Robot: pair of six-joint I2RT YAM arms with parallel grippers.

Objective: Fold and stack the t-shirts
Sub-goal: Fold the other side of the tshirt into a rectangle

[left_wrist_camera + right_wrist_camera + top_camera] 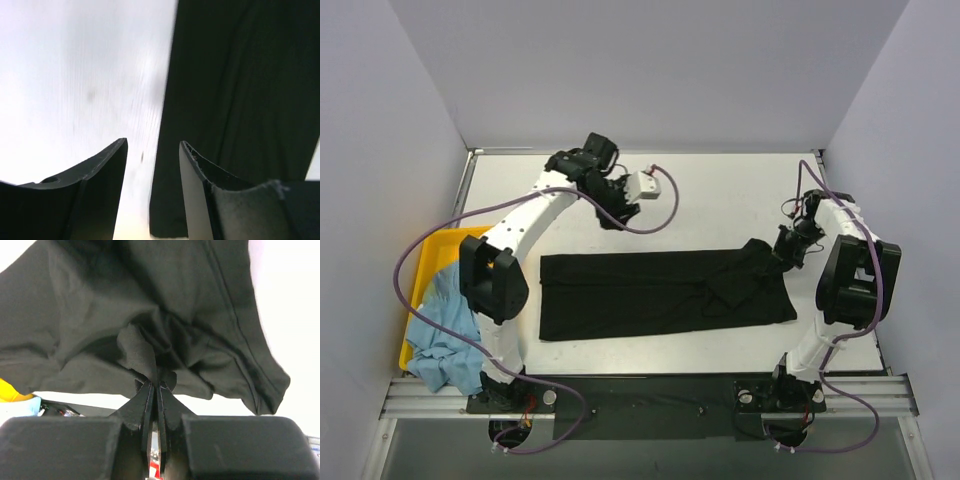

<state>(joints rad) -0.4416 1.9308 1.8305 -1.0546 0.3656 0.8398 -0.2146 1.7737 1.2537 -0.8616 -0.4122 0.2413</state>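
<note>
1. Left jaws stand spread. Their two dark fingers [100, 172] are apart with nothing between them. In the left wrist view, bare bench [720, 190] and a straight edge of the black t-shirt [650, 295] lie below the gap.
2. Right jaws are pressed together on a pinch of the black t-shirt. In the right wrist view, a small bunched fold of cloth rises from between the tips, and the rest of the shirt drapes away in creases.
3. The black t-shirt lies as a long band running left to right across the middle of the bench. It is flat over most of its length and rumpled at the right end, where the far right corner is drawn up toward the right jaws.
4. The left arm [535, 210] reaches to the far side, so the left jaws hang just beyond the shirt's far edge, over its left half.
5. The light blue t-shirt [440, 335] lies crumpled at the left, partly in the yellow tray [425, 260] and spilling over its near edge.
6. The yellow tray sits at the left edge of the bench, left of the black t-shirt and not touching it.
</note>
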